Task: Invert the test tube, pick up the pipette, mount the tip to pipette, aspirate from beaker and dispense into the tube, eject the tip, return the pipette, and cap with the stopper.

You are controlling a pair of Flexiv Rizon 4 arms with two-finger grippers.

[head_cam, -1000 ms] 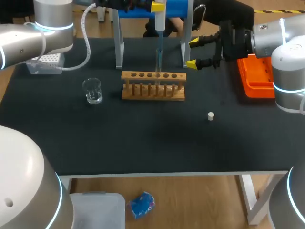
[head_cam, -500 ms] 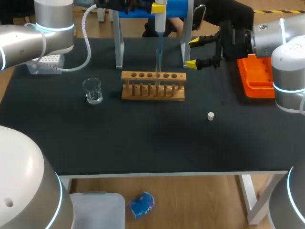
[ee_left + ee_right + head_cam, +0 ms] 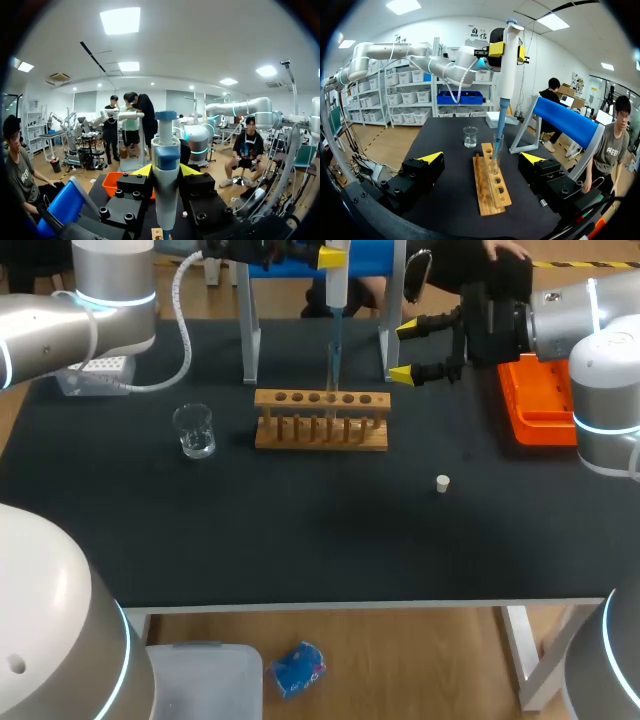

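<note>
My left gripper [image 3: 333, 254] is shut on the white and blue pipette [image 3: 337, 285] and holds it upright over the wooden rack [image 3: 320, 423]. Its tip reaches down into the clear test tube [image 3: 331, 402] standing in the rack. In the left wrist view the pipette [image 3: 166, 170] sits between the fingers of the left gripper [image 3: 166, 172]. My right gripper [image 3: 405, 350] stands open just right of the rack's far end, holding nothing. From the right wrist view, the right gripper [image 3: 481, 157] faces the rack [image 3: 490, 182], the tube [image 3: 495, 152] and the pipette [image 3: 507, 75]. The glass beaker [image 3: 193, 430] stands left of the rack. The white stopper [image 3: 442, 482] lies on the table to the front right.
A blue pipette stand [image 3: 365, 255] on grey legs straddles the area behind the rack. A white tip box [image 3: 95, 371] sits at the far left. An orange tray [image 3: 535, 400] lies at the far right, under my right arm. The black table [image 3: 300, 530] stretches toward the front.
</note>
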